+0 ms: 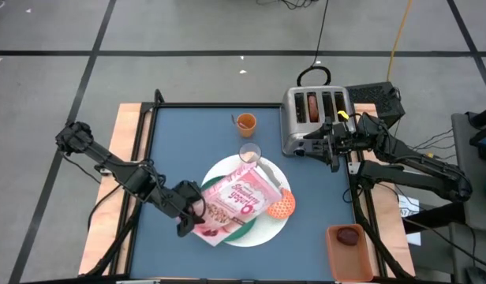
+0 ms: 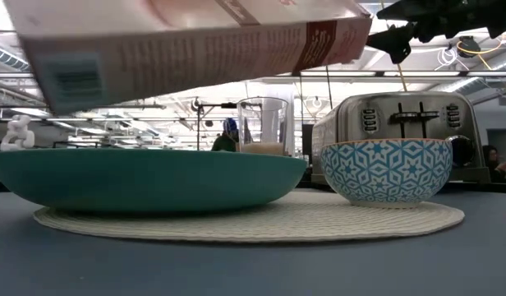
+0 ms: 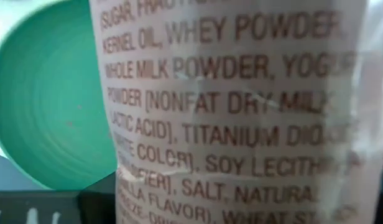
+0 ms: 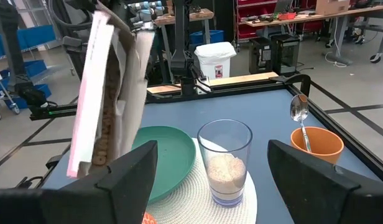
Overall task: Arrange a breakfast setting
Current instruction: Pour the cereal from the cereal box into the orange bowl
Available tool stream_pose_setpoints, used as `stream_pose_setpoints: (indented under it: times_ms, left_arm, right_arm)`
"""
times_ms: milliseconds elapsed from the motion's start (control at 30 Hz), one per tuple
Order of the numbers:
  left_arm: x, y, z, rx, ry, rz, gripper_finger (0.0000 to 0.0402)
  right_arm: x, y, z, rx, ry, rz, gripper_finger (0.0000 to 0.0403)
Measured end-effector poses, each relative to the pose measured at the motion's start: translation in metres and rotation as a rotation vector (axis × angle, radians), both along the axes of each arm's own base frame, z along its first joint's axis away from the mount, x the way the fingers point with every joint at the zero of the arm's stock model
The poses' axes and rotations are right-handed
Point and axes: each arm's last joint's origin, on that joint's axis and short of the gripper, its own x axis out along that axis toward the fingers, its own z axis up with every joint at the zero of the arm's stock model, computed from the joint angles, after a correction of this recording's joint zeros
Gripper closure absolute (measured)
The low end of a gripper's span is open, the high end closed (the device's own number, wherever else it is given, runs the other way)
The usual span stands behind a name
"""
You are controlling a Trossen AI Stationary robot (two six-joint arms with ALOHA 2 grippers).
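In the high view the left gripper [image 1: 189, 211], at lower centre-left, is clamped on the pink cereal box [image 1: 237, 203], which hangs tilted above the green round plate [image 1: 241, 229] on the larger white disc [image 1: 268, 225]. The small orange bowl [image 1: 282, 204] sits at the disc's right edge, the milk glass [image 1: 250, 154] at its upper edge. Higher up stands the orange cup [image 1: 245, 121] holding the metal spoon [image 4: 298, 111]. The right gripper [image 1: 335, 150], fingers spread apart, hovers beside the toaster [image 1: 314, 117] at upper right.

The box [image 1: 237, 201] covers the plate [image 1: 241, 229], toaster [image 1: 315, 114] blocks two o'clock, and bare table [image 1: 188, 138] lies open at ten.
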Motion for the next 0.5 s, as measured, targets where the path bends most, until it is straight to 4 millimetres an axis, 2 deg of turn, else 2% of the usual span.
stream_pose_setpoints:
  times_ms: [200,500]
  left_arm:
    - [0.0005,-0.0016,0.0009,-0.085,0.023,0.034,0.0174]
    - [0.0011,-0.0025,0.0017,-0.101,0.016,0.034,0.0174]
  right_arm:
    - [0.0000,0.0000,0.0000,0.000,0.000,0.000,0.0106]
    - [0.0000,0.0000,0.0000,0.000,0.000,0.000,0.0106]
